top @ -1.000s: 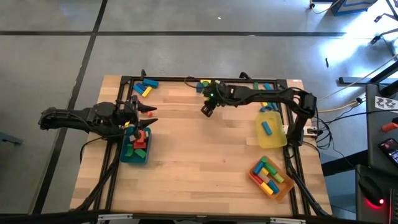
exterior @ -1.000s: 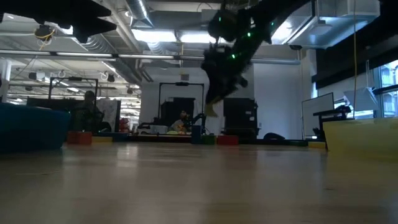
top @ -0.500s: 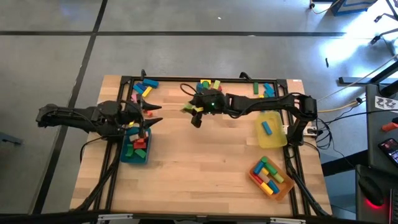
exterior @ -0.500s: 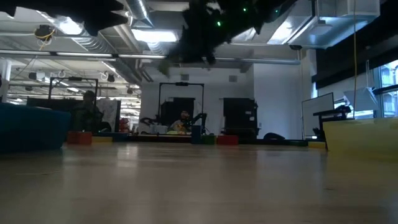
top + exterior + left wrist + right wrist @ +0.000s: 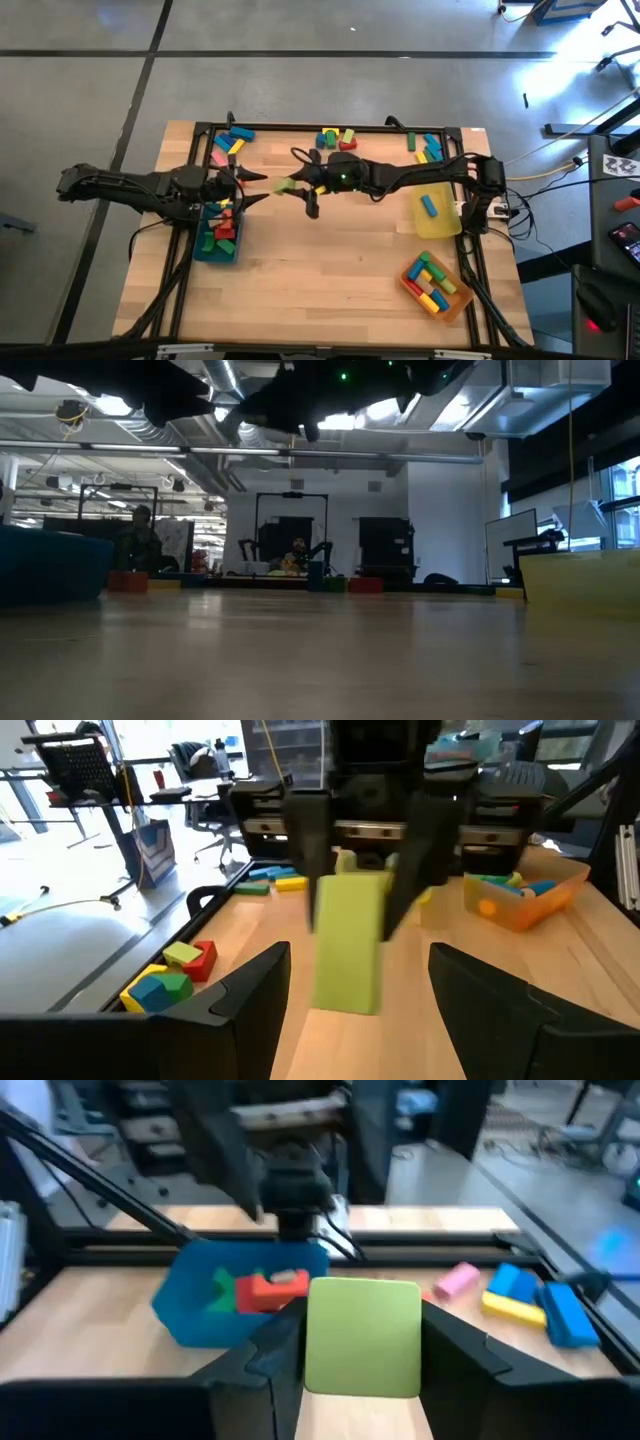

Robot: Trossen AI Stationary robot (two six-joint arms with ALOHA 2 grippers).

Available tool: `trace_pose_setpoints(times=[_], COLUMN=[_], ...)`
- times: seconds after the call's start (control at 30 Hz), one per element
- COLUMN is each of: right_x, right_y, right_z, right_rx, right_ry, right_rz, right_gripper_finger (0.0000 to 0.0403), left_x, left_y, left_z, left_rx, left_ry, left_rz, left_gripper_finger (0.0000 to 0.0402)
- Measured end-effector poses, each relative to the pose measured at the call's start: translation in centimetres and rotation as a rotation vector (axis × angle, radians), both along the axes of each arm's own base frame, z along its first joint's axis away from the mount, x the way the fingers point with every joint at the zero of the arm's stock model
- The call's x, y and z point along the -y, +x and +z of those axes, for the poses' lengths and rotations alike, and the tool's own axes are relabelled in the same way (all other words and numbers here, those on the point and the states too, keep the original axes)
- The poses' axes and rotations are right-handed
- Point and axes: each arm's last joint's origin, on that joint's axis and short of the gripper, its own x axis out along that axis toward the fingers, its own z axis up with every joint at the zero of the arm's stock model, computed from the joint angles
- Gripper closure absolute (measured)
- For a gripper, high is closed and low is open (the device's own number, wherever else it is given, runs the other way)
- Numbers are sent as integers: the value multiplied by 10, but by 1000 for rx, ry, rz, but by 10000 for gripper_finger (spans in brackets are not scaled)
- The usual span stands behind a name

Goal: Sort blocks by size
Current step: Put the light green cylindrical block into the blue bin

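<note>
Two dark arms reach toward each other over the table's far half, seen from above. Left arm comes in from 9 o'clock, stretched flat; left gripper point(image 5: 252, 186) has fingers spread wide, nothing between them. Right arm comes from 3 o'clock, extended long w/ wrist level; right gripper point(image 5: 292, 184) is clamped on a green block point(image 5: 284, 184), tip nearly meeting the left's fingers.

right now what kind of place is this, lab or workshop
Most likely a robotics lab in an open office floor: a wooden table inside a black frame, office chairs and desks behind it, exposed ceiling ducts, and a concrete floor.
</note>
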Motion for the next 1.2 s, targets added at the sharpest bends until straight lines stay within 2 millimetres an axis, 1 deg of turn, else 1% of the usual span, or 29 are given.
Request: trace_pose_setpoints(times=[0.17,0.3,0.43,0.63,0.77,0.87,1.03,1.2], right_x=[-17,-26,-26,-25,-25,-25,-26,-26], right_y=[2,2,2,2,2,5,10,12], right_z=[4,7,7,7,7,3,-2,-1], right_rx=[47,71,72,71,72,77,114,125], right_ry=[-66,-102,-105,-106,-107,-106,-101,-112], right_rz=[56,50,36,29,29,35,76,82], right_gripper_finger=[260,256,249,260,254,251,257,251], left_x=[0,0,2,2,2,2,3,3], left_y=[2,5,8,8,8,8,13,18], left_z=[-1,-3,-5,-6,-6,-5,-6,-10], left_rx=[-5,-17,-33,-37,-37,-30,-21,-51], left_ry=[-10,-16,-23,-23,-14,-16,-11,-11], left_rz=[2,-3,-41,-51,-54,-66,-79,-79], left_gripper_finger=[178,178,178,178,178,178,178,178])
